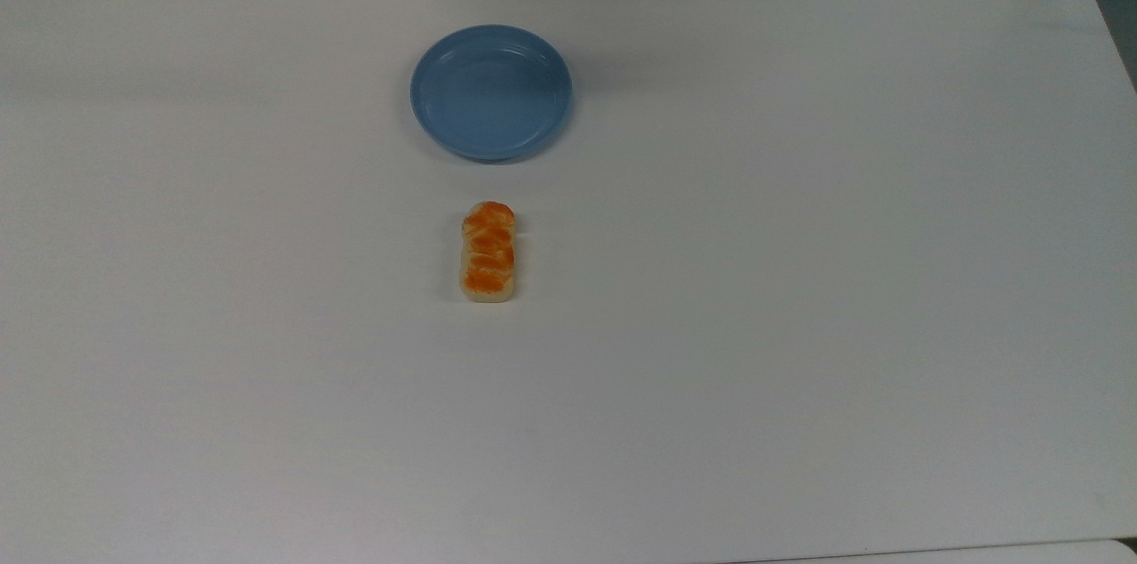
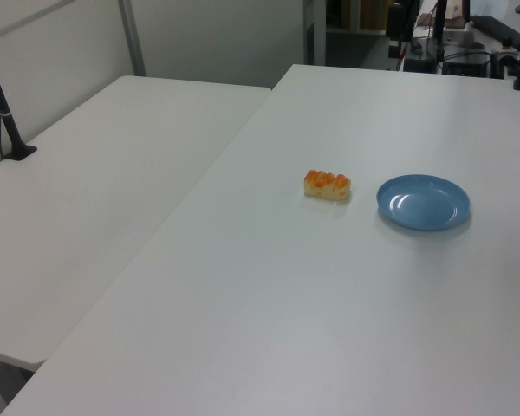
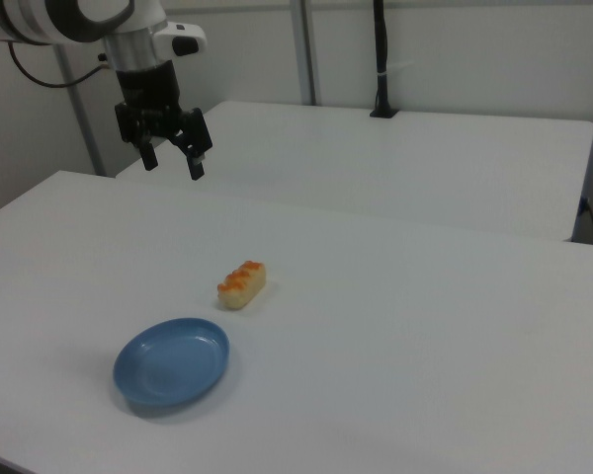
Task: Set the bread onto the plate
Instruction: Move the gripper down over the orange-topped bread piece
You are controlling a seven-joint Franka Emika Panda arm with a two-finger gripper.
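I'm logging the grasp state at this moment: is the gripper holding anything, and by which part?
Nothing is held. The gripper hangs open in the air, and the bread lies on the table beside the plate.

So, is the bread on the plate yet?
No, the bread lies on the bare table, apart from the empty blue plate, which sits above it in the top view.

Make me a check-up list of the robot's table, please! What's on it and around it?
Surface: white table, bare around the two things.
Job's things: bread lies flat on the table, apart from the blue plate; plate holds nothing.
Clutter: nothing seen.
Hand: hand hangs open in the air, holding nothing.
Cables: black cable along a black post on the next table.
Surroundings: second white table beside this one.
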